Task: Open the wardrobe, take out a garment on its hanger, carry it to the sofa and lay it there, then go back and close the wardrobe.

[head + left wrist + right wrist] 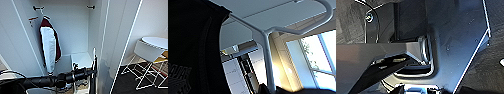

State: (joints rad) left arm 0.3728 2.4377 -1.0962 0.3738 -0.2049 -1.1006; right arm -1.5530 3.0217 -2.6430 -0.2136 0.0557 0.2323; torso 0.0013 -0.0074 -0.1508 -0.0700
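I face the open wardrobe [75, 30], my left arm carrying the black coat [193, 50] on its hanger [268, 50]; my left jaws are clamped. Next, I judge, comes backing clear toward the sofa.

Wardrobe [75, 30] open; black garment [193, 50] on pale hanger [268, 50], hook up.

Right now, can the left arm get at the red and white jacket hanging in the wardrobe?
Probably yes. The wardrobe stands open, and the left arm stretches across just below the jacket, with nothing between them. Its hand, though, is not free.
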